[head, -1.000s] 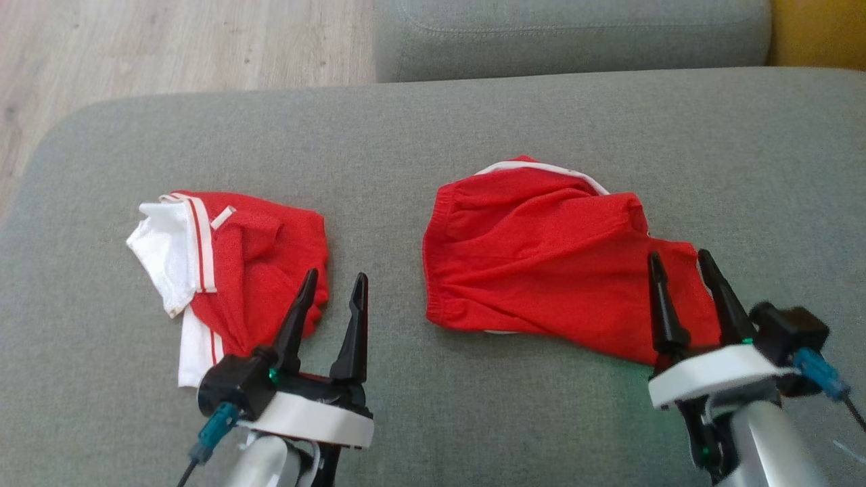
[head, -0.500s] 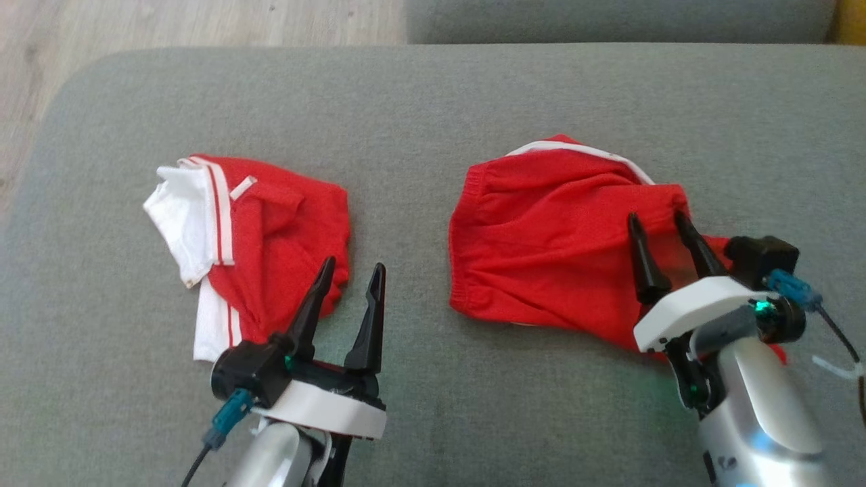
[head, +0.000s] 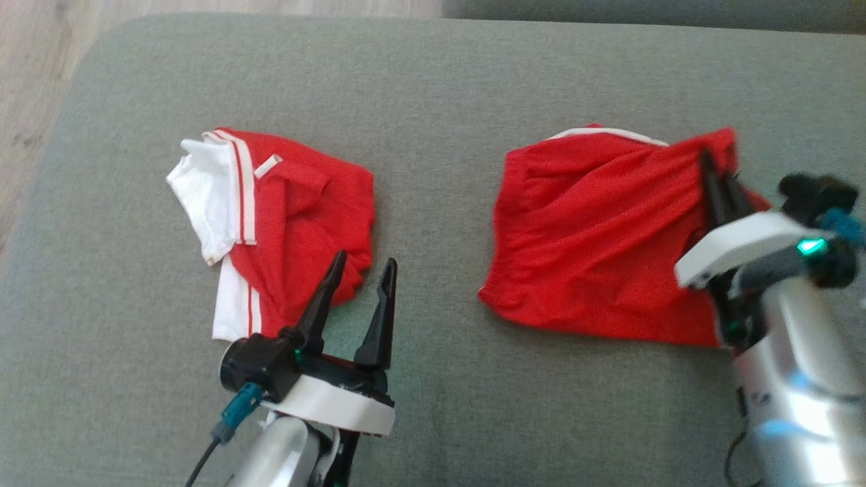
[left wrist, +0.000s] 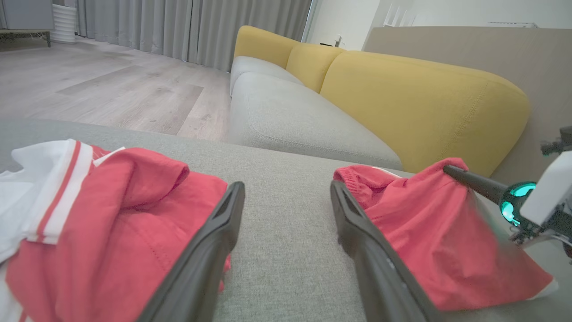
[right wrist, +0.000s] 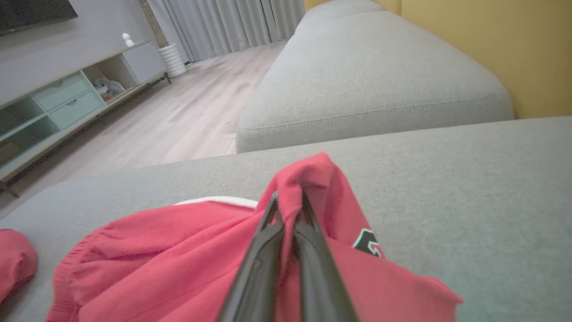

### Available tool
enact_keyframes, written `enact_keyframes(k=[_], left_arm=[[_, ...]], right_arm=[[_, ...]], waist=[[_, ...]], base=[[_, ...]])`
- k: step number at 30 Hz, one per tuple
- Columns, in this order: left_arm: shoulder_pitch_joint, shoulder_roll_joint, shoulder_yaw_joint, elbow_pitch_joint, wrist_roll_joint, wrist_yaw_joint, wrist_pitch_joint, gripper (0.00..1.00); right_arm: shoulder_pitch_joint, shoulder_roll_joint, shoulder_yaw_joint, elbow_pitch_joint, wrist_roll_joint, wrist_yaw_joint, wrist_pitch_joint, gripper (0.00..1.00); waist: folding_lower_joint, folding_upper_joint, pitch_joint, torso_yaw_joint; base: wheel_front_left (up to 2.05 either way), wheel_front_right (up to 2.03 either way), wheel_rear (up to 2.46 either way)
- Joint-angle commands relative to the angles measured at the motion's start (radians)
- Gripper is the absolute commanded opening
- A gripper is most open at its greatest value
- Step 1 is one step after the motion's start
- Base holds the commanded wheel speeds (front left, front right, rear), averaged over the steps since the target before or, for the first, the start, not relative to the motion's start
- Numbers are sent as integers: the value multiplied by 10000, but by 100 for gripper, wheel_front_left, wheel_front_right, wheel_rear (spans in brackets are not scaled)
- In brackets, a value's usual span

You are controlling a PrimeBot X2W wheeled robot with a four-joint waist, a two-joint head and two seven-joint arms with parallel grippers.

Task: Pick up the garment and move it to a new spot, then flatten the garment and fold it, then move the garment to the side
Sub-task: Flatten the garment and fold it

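On the grey cushion (head: 440, 88), the red shorts (head: 595, 250) lay at right and the garment (head: 304, 216) lay crumpled at left, well apart. The right gripper (head: 712, 164) was clenched on the shorts' far right edge, holding a fold raised. The left gripper (head: 365, 261) stood released beside the garment's near edge.

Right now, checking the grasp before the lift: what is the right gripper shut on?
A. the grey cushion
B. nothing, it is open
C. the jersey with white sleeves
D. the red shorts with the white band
D: the right gripper is shut on a raised fold of the red shorts.
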Motion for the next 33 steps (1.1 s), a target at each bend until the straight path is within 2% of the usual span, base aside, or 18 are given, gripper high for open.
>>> enact_keyframes(k=[1, 9, 15, 16, 17, 20, 26, 33], left_arm=[[-390, 5, 171, -315, -30, -16, -95, 100], [-646, 5, -112, -318, -237, 24, -95, 100], [-769, 5, -259, -355, -420, 86, -95, 100], [-782, 5, -271, -364, -443, 101, -95, 100], [-793, 5, -282, -367, -463, 113, -95, 100], [-764, 5, -272, -374, -492, 158, -95, 100], [-658, 5, -124, -430, -409, 189, -95, 100], [-394, 5, 150, -454, -254, 168, -95, 100]], right_arm=[[-635, -158, -30, -246, -261, 39, 177, 0], [-2106, -650, -1125, 822, -1284, 39, 1265, 0], [-2949, -1088, -1587, 2169, -2039, 39, 1439, 0], [-3050, -1180, -1655, 2407, -2252, 39, 1386, 37], [-3131, -1266, -1779, 2649, -2468, 39, 1333, 100], [-3311, -1234, -2024, 3096, -2935, 39, 867, 100], [-3151, -849, -2232, 3241, -3092, 39, -407, 100], [-1857, -215, -1891, 2352, -2650, 39, -1792, 100]], waist=[[0, 0, 121, 142], [0, 0, 479, 752], [0, 0, 647, 1137], [0, 0, 658, 1167], [0, 0, 653, 1192], [0, 0, 532, 1163], [0, 0, 131, 742], [0, 0, -577, -205]], base=[[0, 0, 0], [0, 0, 0], [0, 0, 0], [0, 0, 0], [0, 0, 0], [0, 0, 0], [0, 0, 0], [0, 0, 0]])
